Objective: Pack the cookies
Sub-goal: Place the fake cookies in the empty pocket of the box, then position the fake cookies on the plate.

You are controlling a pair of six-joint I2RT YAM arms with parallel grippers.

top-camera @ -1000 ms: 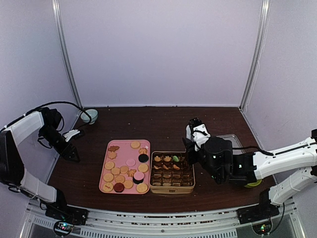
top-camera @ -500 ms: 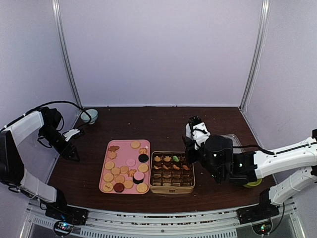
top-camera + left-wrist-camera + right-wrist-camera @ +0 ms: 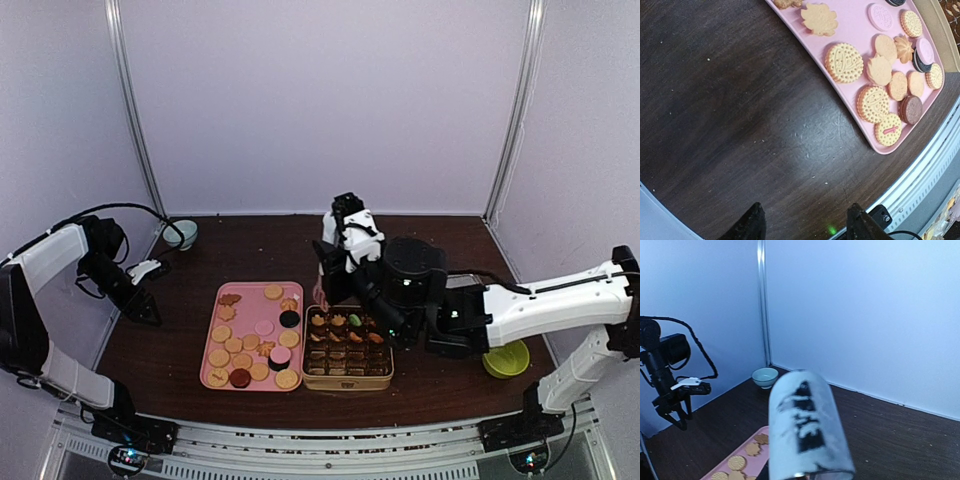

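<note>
Many cookies (image 3: 250, 340) lie on a pink tray (image 3: 250, 286), and a few more (image 3: 338, 321) fill the two far rows of a gold tin (image 3: 347, 381) to its right. My right gripper (image 3: 335, 275) hovers above the tin's far-left corner, shut on the metal tongs (image 3: 350, 232). In the right wrist view the shiny tongs (image 3: 807, 430) hide the fingers. My left gripper (image 3: 140, 305) is open over bare table to the left of the tray. The left wrist view shows it empty (image 3: 805, 227), with cookies (image 3: 844, 62) on the tray (image 3: 850, 20) ahead.
A pale green bowl (image 3: 181, 233) stands at the back left, seen also in the right wrist view as a bowl (image 3: 764, 376). A yellow-green bowl (image 3: 506, 358) sits under the right arm. The table's front rail (image 3: 935, 165) runs close to the left gripper.
My right arm has swung left and back with the tongs, from beside the tin's right end to above its far-left corner. The left arm has stayed put.
</note>
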